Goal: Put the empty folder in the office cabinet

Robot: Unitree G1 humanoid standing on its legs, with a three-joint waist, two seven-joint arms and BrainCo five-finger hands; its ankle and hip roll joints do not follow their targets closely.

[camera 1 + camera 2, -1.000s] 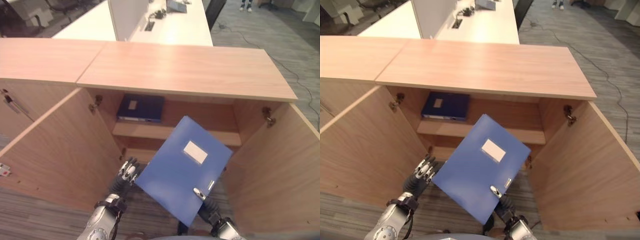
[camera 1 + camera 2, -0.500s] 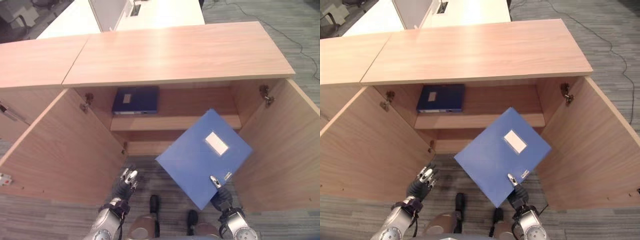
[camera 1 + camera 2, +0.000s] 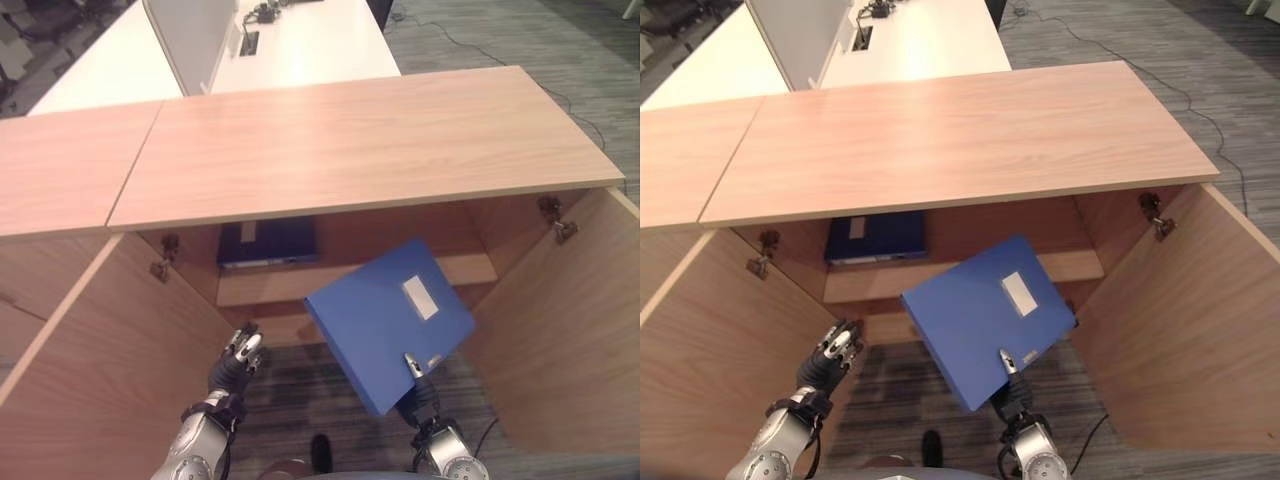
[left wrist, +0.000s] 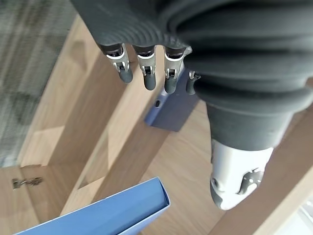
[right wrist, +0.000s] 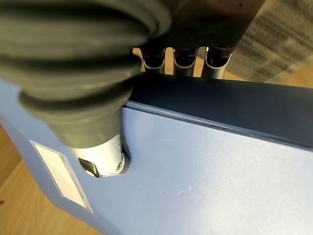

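Currently the right hand [image 3: 1012, 395] has its fingers [image 5: 176, 58] curled under one edge of the blue folder [image 3: 390, 318] and its thumb pressed on the cover, so the folder is pinched near the middle of its near edge. Folder is held tilted in the air in front of the open cabinet [image 3: 360, 150], its far corner level with the front edge of the shelf [image 3: 260, 285]; whether it touches the shelf cannot be told. White label on the cover faces up.

Left hand [image 3: 238, 358] hangs apart from the folder, to its left, near the inner face of the left door [image 3: 110, 350]. Its fingers [image 4: 146, 73] are straight and relaxed, holding nothing.

Cabinet: both doors swung open, right door [image 3: 570, 330] beside the folder. A second, darker blue folder [image 3: 268, 242] lies flat on the shelf at its left end. Grey carpet floor [image 3: 300, 380] shows below the folder. White bench [image 3: 200, 50] stands behind the cabinet top.
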